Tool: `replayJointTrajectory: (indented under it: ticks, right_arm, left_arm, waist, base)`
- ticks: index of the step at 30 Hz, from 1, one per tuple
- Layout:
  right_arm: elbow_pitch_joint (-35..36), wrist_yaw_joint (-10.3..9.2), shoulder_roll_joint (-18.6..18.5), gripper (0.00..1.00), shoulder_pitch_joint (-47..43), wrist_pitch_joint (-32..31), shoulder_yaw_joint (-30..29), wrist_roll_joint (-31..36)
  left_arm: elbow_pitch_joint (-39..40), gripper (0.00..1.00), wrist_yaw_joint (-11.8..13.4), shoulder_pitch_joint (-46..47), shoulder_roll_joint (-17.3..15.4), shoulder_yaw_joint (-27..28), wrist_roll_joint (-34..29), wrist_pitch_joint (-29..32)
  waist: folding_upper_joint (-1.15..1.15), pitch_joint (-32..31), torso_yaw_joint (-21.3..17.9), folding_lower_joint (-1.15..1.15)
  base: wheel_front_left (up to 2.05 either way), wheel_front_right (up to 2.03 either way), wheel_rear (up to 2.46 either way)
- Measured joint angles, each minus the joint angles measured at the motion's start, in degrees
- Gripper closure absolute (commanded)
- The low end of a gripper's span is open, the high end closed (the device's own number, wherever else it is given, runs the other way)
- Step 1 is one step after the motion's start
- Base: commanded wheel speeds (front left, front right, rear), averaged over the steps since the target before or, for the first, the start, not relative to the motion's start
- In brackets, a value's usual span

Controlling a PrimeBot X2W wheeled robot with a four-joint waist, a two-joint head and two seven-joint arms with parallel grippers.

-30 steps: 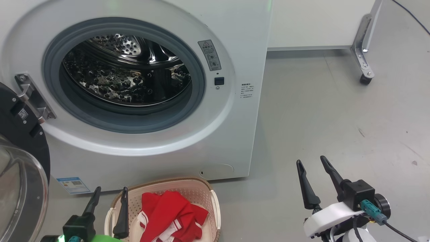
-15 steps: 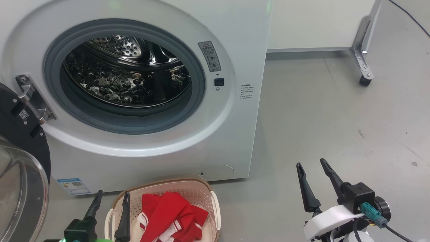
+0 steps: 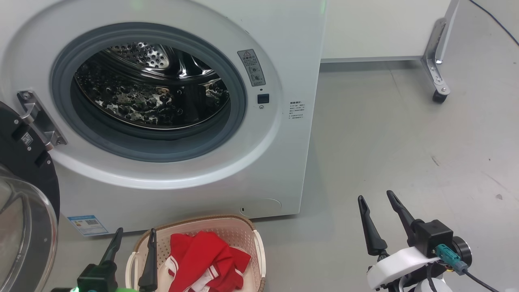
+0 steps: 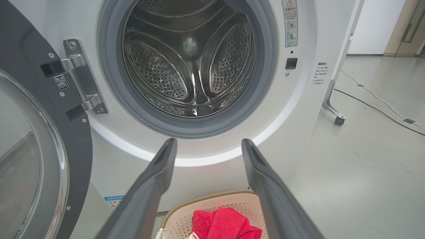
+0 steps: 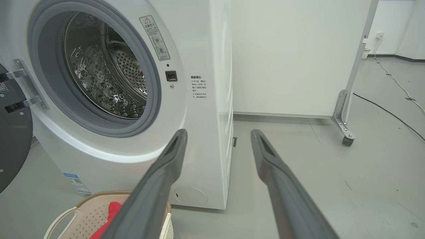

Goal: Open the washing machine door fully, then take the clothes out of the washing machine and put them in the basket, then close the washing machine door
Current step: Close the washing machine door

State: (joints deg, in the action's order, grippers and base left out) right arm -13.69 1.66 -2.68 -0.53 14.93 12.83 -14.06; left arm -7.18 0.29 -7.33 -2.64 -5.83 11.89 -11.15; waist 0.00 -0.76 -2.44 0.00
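With the red clothes (image 3: pixel 202 259) in the near basket (image 3: pixel 243 225) and the drum (image 3: pixel 150 101) looking empty, the open door (image 3: pixel 28 178) stands just left of your left gripper (image 3: pixel 136 230), jaws spread and empty; your right gripper (image 3: pixel 375 195), also spread, is well apart.

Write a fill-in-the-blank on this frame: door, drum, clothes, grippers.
1. The door of the washer is swung ___.
2. The drum is ___ of clothes.
3. The clothes in the basket are ___ with white trim.
4. The left gripper and right gripper each hold ___.

Missing words: open; empty; red; nothing.
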Motion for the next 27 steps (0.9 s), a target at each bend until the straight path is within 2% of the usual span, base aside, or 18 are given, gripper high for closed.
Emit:
replayJointTrajectory:
  ticks: [13, 27]
  right_arm:
    - [0.1, 0.27, 0.1, 0.00, 0.0, 0.0, -0.3, 0.0]
    - [0.1, 0.31, 0.1, 0.00, 0.0, 0.0, -0.4, 0.1]
  left_arm:
    - [1.9, 0.00, 0.5, -0.9, 0.0, -0.3, -0.4, 1.0]
    - [3.1, 0.00, 0.7, -1.2, -0.1, -0.7, -0.4, 1.5]
  waist:
    - [0.00, 0.2, 0.2, 0.00]
    - [0.00, 0.4, 0.3, 0.00]
  base:
    - [-0.41, 0.58, -0.17]
    - [-1.01, 1.19, -0.18]
